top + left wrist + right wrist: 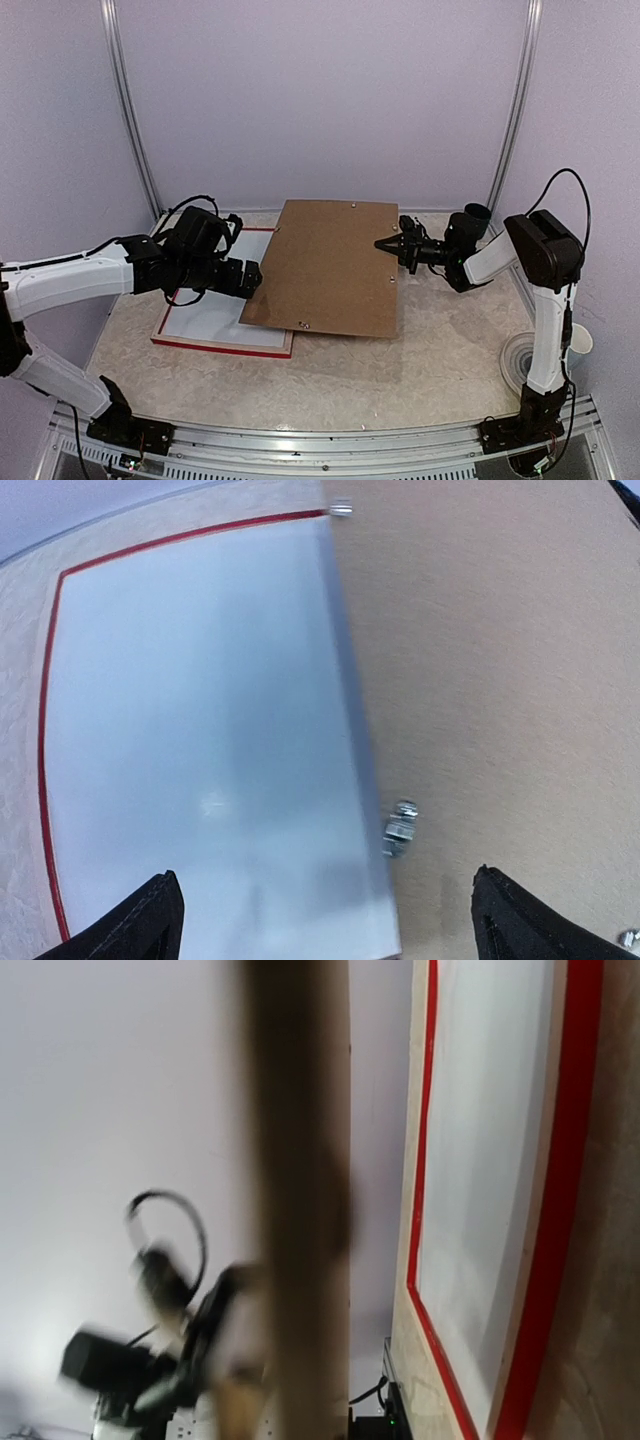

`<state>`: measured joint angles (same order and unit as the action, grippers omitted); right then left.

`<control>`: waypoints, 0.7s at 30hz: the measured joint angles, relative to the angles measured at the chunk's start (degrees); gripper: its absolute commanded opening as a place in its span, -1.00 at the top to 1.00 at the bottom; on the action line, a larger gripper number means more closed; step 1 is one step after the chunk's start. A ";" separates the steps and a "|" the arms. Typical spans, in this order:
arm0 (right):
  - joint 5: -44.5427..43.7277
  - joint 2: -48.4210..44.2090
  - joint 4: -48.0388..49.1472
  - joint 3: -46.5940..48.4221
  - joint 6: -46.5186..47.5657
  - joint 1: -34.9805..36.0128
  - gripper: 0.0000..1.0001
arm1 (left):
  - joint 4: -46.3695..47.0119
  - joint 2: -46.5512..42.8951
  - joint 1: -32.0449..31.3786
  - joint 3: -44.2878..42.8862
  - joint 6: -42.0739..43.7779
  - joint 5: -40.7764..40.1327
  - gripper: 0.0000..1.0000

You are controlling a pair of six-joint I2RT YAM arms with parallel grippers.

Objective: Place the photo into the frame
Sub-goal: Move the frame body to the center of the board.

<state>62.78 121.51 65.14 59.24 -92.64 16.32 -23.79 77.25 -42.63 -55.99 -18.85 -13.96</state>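
From above, the thin bright red rectangular frame (220,348) lies at the left of the pale surface (400,380), partly under a brown hardboard panel (330,265). The right tool (385,244) is pinched shut on the panel's right edge. In the left wrist view, the left tool (330,920) is wide open and empty above both. In the right wrist view, the panel (300,1160) is seen edge-on and blurred.

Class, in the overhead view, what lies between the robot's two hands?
The brown hardboard panel fills the stretch from left hand to right hand, overlapping the red frame; the top view shows it.
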 measured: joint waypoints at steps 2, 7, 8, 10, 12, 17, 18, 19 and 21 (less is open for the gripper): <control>0.02 0.00 0.42 -0.20 -0.04 0.00 1.00 | 1.42 -1.16 6.25 2.67 -2.82 0.55 -0.98; 0.15 0.44 1.57 -0.79 -0.42 0.00 1.00 | 6.80 -5.60 18.16 9.66 -8.70 4.42 -0.98; 0.15 0.52 1.70 -0.92 -0.52 0.00 1.00 | 7.91 -6.23 19.58 10.56 -9.46 5.31 -0.98; 0.20 0.61 2.05 -1.07 -0.87 0.00 1.00 | 9.46 -6.27 20.90 11.06 -10.73 6.10 -0.98; 0.20 0.61 2.34 -1.11 -1.11 0.00 1.00 | 11.06 -5.07 22.12 11.06 -11.63 6.56 -0.98; 0.22 0.61 3.28 -1.33 -1.51 0.00 1.00 | 15.76 0.70 27.52 12.66 -14.40 7.74 -0.98; 0.22 0.61 3.41 -1.42 -1.53 0.00 1.00 | 16.28 1.44 28.39 13.33 -14.97 7.82 -0.98; 0.22 0.61 3.58 -1.53 -1.55 0.00 1.00 | 16.96 2.19 29.51 14.03 -15.67 7.96 -0.98; 0.24 0.61 3.74 -1.70 -1.55 0.00 1.00 | 17.99 3.37 31.26 14.71 -16.50 8.04 -0.98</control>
<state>63.02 122.13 68.88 57.54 -94.19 16.32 -5.80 80.62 -11.38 -41.28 -35.35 -5.91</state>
